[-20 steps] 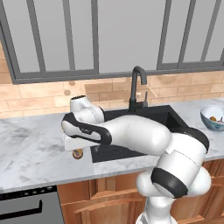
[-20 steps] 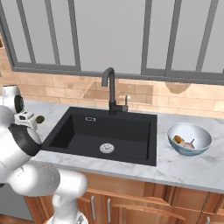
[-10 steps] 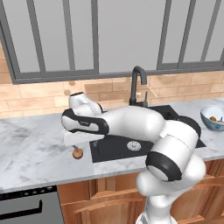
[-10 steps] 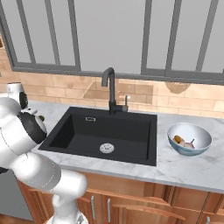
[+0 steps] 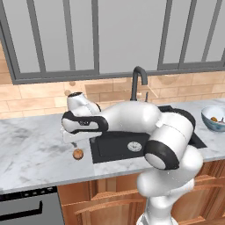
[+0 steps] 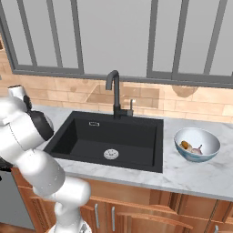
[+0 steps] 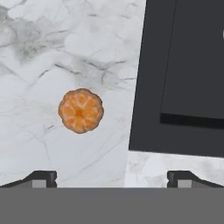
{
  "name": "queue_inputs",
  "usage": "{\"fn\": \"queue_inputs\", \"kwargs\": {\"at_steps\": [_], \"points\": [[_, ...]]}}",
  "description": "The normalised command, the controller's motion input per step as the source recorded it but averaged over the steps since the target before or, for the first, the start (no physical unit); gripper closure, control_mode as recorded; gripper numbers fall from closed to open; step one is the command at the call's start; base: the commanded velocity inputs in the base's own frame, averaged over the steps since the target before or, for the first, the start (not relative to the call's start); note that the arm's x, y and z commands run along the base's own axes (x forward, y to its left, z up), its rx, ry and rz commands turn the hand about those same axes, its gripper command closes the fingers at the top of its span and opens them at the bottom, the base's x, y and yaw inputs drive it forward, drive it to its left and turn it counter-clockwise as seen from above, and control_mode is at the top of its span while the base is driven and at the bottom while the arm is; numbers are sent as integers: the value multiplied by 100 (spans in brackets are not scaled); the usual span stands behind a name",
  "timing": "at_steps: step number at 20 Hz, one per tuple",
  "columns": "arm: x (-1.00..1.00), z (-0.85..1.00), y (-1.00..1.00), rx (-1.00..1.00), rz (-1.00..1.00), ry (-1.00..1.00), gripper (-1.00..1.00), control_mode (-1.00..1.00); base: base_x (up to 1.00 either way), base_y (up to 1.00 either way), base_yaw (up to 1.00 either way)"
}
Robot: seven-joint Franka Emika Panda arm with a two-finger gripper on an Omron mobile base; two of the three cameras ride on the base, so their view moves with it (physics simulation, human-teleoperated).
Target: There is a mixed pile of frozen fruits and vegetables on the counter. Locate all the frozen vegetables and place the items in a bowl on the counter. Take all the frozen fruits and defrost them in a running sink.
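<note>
A tan brick backsplash runs behind the worktop, below wall cabinets with dark grey frames and pale panels. Wooden cabinet fronts with curved handles stand below. At the lower left of the left base view sits a grey oven front with a black handle

Everything around me is evenly and softly lit, with no harsh glare and no clear single light source. My arm throws only a faint shadow on the marble counter. The sink reads flat matte black, nearly without detail. My hand view is sharp on the orange ball, slightly grainy, undistorted at the edges.
</note>
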Motion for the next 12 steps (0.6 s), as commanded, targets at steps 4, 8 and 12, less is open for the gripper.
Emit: {"fn": "queue_inputs", "kwargs": {"at_steps": [4, 8, 12], "points": [[24, -12, 20, 0, -2, -5, -100, -100, 0, 0, 0], [-3, -16, 26, 1, -4, -1, -100, -100, 0, 0, 0], [-9, -12, 4, 1, -2, 2, -100, -100, 0, 0, 0]]}}
